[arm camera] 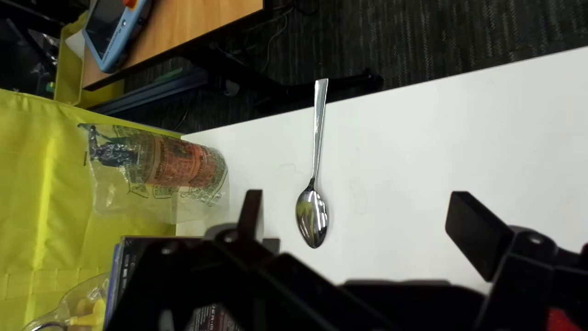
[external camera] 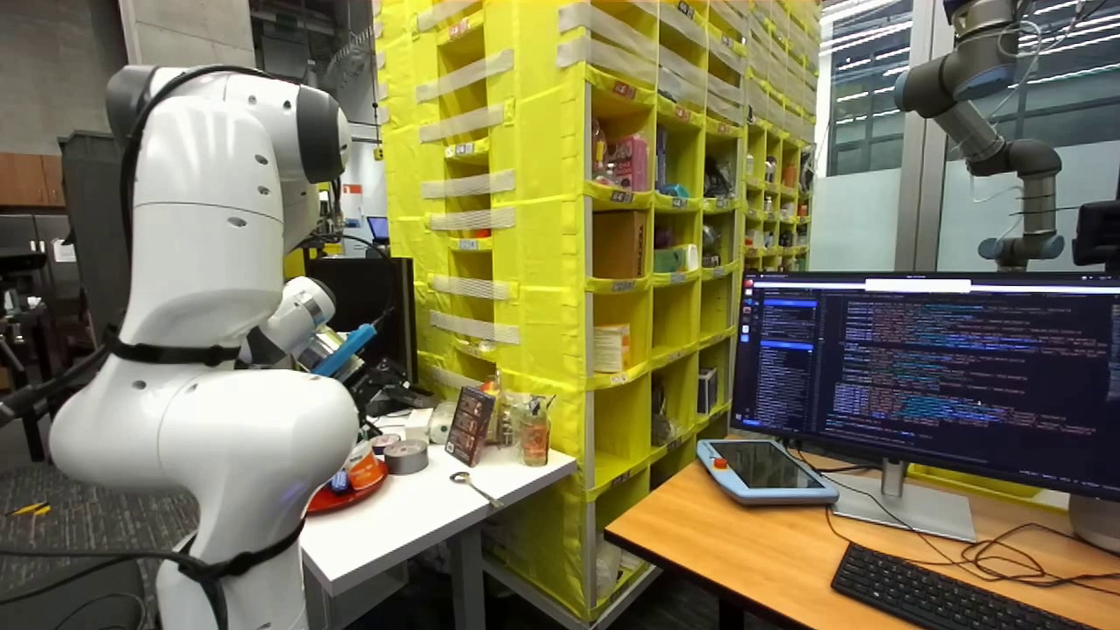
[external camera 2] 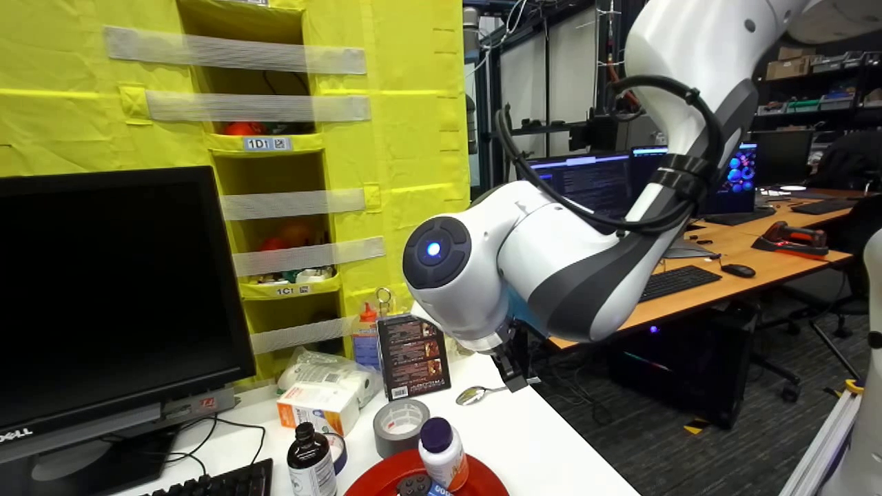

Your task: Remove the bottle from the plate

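bottle point(external camera 2: 443, 451), white with a purple cap and some orange low on its side, sits on the red plate point(external camera 2: 375, 475); in an exterior view a blue thing point(external camera 2: 439, 490) and a round black thing point(external camera 2: 413, 484) share the plate in front of it, both only partly in view; in an exterior view the arm point(external camera: 262, 429) covers part of the plate; the tool point(arm camera: 363, 225) is spread wide, its jaws well apart, and hangs over the white desk point(external camera 2: 537, 448), away from the bottle; in the wrist view the spoon point(arm camera: 312, 216) shows between the jaws, lying on the desk, its handle reaching past the desk's edge; just beside the plate stands a dark bottle point(external camera 2: 311, 465), with a purple tape point(external camera 2: 342, 458) behind it; a grey tape point(external camera 2: 398, 444) lies flat behind the bottle, near the plate, though whether it touches the rim i cannot tell; beyond these are a white and orange box point(external camera 2: 320, 411), a clear bag point(external camera 2: 310, 368) just behind it, a black case point(external camera 2: 413, 355) on end, and a squeeze bottle point(external camera 2: 366, 348) with a red cap behind the case; a bagged bottle point(external camera: 535, 435) stands near the yellow shelf point(external camera: 534, 262), by the desk's corner.
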Controlling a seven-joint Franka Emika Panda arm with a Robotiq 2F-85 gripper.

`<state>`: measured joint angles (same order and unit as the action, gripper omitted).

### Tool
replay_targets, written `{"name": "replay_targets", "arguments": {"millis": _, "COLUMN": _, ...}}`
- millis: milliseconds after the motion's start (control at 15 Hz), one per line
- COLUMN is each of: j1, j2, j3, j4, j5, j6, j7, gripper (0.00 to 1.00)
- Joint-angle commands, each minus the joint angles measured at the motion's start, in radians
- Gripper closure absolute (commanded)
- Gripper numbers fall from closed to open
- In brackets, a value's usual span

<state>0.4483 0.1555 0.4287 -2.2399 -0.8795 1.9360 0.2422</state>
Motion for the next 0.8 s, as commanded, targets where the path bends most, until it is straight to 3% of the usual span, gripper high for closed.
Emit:
{"name": "replay_targets", "arguments": {"millis": 0, "j1": 0.005, "j2": 0.0, "j3": -0.005, "j4": 0.002, "j5": 0.002, "j6": -0.002, "j7": -0.001, "gripper": 0.0}}
{"name": "replay_targets", "arguments": {"millis": 133, "j1": 0.003, "j2": 0.006, "j3": -0.007, "j4": 0.003, "j5": -0.006, "j6": 0.02, "j7": 0.008, "gripper": 0.0}}
{"name": "replay_targets", "arguments": {"millis": 333, "j1": 0.002, "j2": 0.057, "j3": -0.01, "j4": 0.027, "j5": -0.022, "j6": 0.166, "j7": 0.041, "gripper": 0.0}}
{"name": "replay_targets", "arguments": {"millis": 733, "j1": 0.055, "j2": 0.19, "j3": -0.012, "j4": 0.125, "j5": -0.005, "j6": 0.331, "j7": 0.043, "gripper": 0.0}}
